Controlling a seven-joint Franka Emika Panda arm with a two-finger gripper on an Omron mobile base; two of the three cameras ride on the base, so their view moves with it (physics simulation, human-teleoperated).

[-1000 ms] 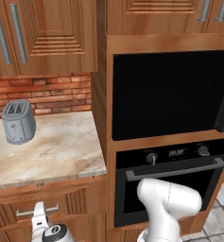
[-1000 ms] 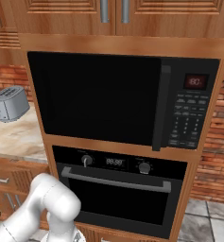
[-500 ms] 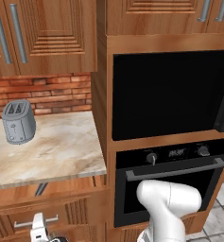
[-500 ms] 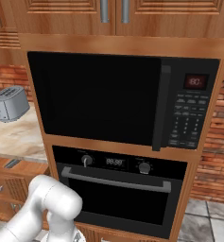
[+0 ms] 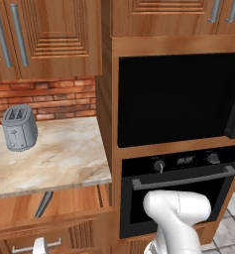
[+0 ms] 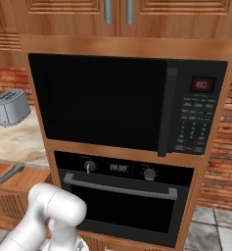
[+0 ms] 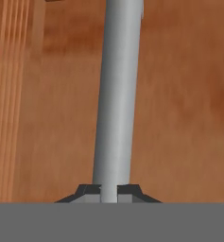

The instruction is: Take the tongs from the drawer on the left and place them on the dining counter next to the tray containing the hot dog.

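White arm bends low beside the oven (image 5: 178, 198), its gripper (image 7: 108, 191) clamped on the silver handle (image 7: 117, 94) of the partly open drawer (image 5: 49, 211), tongs (image 5: 42, 204) inside.

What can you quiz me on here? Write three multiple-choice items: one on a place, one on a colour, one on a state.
1. The toaster stands:
A) on the floor
B) on the marbled counter
C) on a shelf

2. The drawer handle is:
A) silver
B) black
C) red

3. The gripper is:
A) wide open
B) shut on the toaster
C) shut on the handle

Key: 1 B, it sits on the stone top by the brick wall; 2 A, a pale metal bar; 3 C, the hand view shows the bar between the finger tips.
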